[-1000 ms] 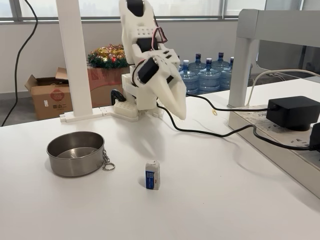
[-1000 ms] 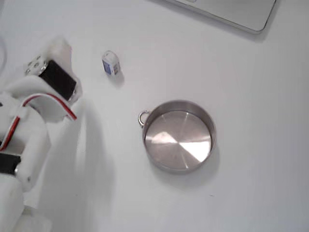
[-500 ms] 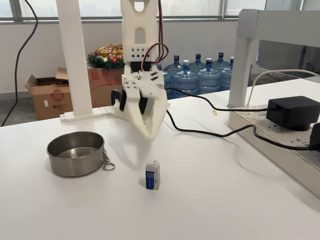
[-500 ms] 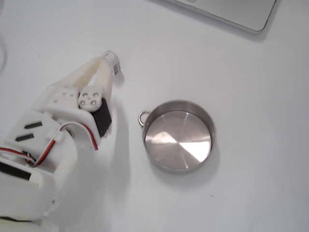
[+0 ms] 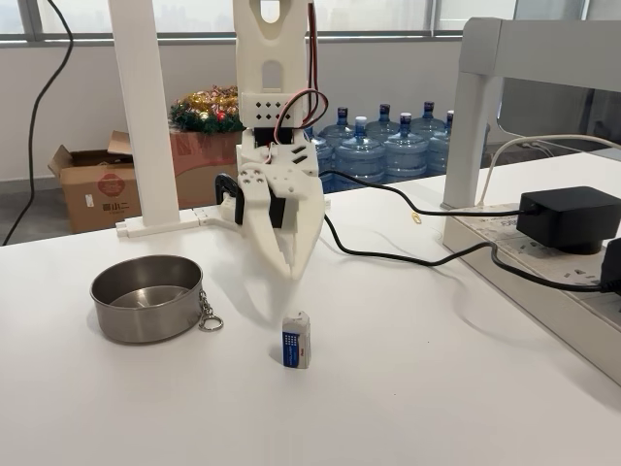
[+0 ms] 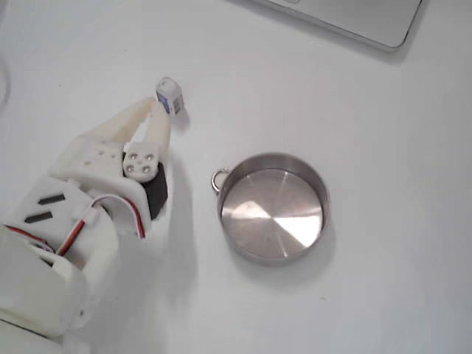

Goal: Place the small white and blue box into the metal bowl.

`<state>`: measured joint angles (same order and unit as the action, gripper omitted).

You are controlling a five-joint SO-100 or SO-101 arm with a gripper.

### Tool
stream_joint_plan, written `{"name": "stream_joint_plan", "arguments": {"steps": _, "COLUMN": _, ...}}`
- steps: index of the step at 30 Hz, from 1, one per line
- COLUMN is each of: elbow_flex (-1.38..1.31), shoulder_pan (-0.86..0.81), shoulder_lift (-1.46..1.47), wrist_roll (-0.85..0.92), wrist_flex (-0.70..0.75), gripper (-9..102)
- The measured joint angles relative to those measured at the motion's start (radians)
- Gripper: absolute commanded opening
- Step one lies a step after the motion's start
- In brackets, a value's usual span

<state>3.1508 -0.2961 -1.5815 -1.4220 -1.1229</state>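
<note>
Box (image 5: 296, 341) stands upright on desk (image 5: 408, 388), well apart from bowl (image 5: 147, 297). Fingers (image 5: 294, 269) hover just behind box, tips nearly together, gripping nothing.

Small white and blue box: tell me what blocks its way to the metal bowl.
Nothing visible does. Bare table lies between the small white and blue box and the metal bowl. The gripper hangs just behind the box, not touching it; the bowl is empty.
</note>
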Motion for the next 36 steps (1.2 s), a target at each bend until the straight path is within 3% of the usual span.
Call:
{"name": "stream_joint_plan", "arguments": {"steps": 4, "elbow_flex": 0.0, "shoulder_pan": 0.0, "shoulder_lift": 0.0, "wrist_roll": 0.0, "wrist_flex": 0.0, "gripper": -1}}
{"name": "stream_joint_plan", "arguments": {"steps": 10, "elbow_flex": 0.0, "shoulder_pan": 0.0, "shoulder_lift": 0.0, "wrist_roll": -0.003, "wrist_flex": 0.0, "gripper": 22}}
{"name": "stream_joint_plan", "arguments": {"steps": 14, "elbow_flex": 0.0, "shoulder_pan": 0.011, "shoulder_lift": 0.0, "wrist_roll": -0.026, "wrist_flex": 0.0, "gripper": 30}}
{"name": "stream_joint_plan", "arguments": {"steps": 20, "elbow_flex": -0.014, "shoulder_pan": 0.081, "shoulder_lift": 0.005, "wrist_roll": -0.135, "wrist_flex": 0.0, "gripper": 31}}
{"name": "stream_joint_plan", "arguments": {"steps": 36, "elbow_flex": -0.281, "shoulder_pan": 0.104, "shoulder_lift": 0.287, "wrist_roll": -0.147, "wrist_flex": -0.006, "gripper": 31}}
